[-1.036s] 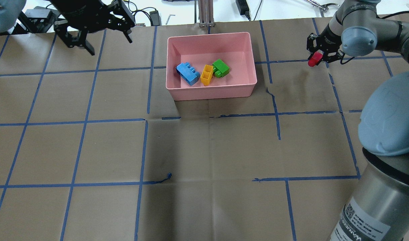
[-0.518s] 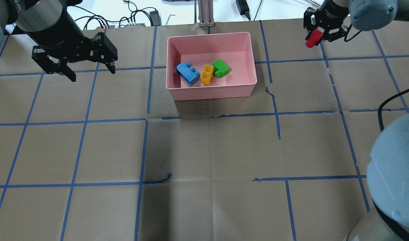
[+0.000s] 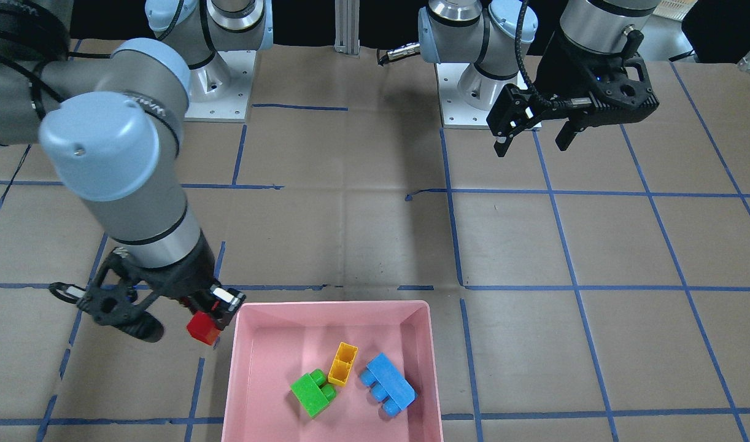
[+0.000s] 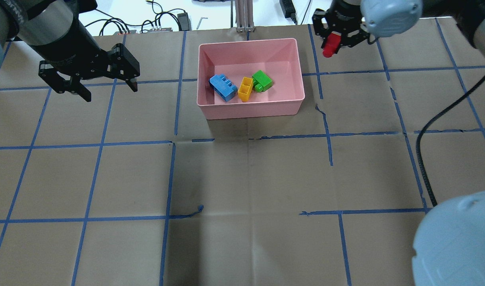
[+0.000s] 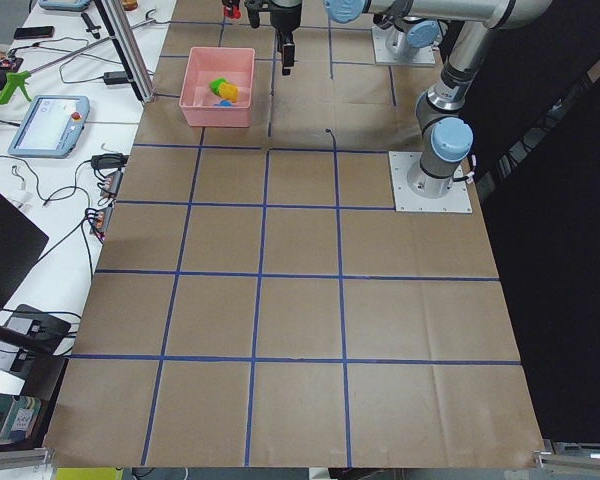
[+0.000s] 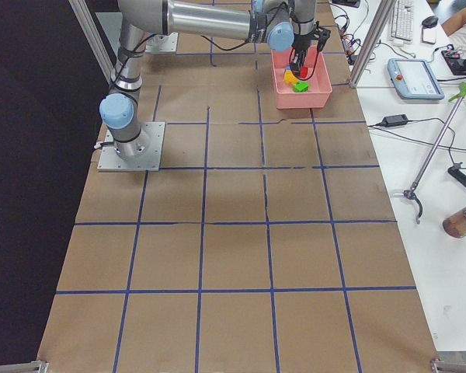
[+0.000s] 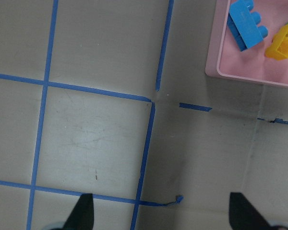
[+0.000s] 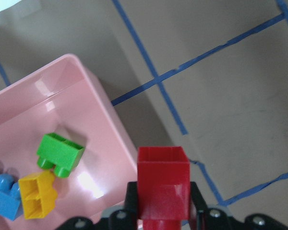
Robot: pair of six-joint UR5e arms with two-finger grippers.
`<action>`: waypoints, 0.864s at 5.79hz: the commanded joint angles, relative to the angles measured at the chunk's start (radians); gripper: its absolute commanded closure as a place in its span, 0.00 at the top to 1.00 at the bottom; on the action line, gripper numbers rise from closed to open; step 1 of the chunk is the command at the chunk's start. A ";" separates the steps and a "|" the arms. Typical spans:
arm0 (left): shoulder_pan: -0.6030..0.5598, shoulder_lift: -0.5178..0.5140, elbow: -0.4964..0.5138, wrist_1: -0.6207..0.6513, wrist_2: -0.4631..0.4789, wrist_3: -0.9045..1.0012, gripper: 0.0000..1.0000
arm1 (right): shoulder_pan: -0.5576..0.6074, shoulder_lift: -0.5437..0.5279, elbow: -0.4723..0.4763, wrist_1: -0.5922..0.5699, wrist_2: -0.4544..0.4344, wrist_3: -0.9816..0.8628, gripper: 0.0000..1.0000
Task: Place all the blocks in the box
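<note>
The pink box (image 4: 250, 107) sits at the table's far middle and holds the light-blue brick (image 4: 222, 87), the yellow brick (image 4: 245, 88) and the green brick (image 4: 262, 81). My right gripper (image 4: 330, 44) is shut on the small red brick (image 4: 330, 45) and holds it in the air just outside the box's right far corner; the front-facing view shows the red brick (image 3: 203, 327) beside the box's rim (image 3: 240, 319). The right wrist view shows the red brick (image 8: 162, 179) between the fingers. My left gripper (image 4: 107, 85) is open and empty, left of the box.
Brown paper with a blue tape grid covers the table (image 4: 242, 178). Cables and small devices (image 4: 163, 22) lie on the white bench beyond the far edge. A metal post (image 4: 245, 16) stands just behind the box.
My right gripper has carried the red brick leftward and toward the far edge, from well right of the box to near its right far corner. My left gripper moved toward the near side, then held almost still.
</note>
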State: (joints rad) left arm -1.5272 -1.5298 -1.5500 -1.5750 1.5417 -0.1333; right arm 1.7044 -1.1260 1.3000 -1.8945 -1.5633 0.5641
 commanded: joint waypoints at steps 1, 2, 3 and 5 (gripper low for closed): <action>0.001 -0.004 0.002 0.001 -0.005 -0.003 0.99 | 0.099 0.122 -0.047 -0.082 0.000 0.026 0.31; -0.001 -0.006 0.002 0.001 -0.008 -0.003 0.99 | 0.103 0.170 -0.050 -0.147 -0.007 0.005 0.33; -0.002 0.002 -0.002 0.000 -0.006 -0.003 0.99 | 0.103 0.187 -0.047 -0.158 -0.009 -0.047 0.42; -0.002 0.000 -0.005 -0.002 0.001 -0.005 0.99 | 0.101 0.193 -0.031 -0.232 -0.012 -0.055 1.00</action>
State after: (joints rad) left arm -1.5285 -1.5300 -1.5513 -1.5758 1.5381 -0.1371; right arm 1.8063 -0.9359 1.2625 -2.1079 -1.5739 0.5149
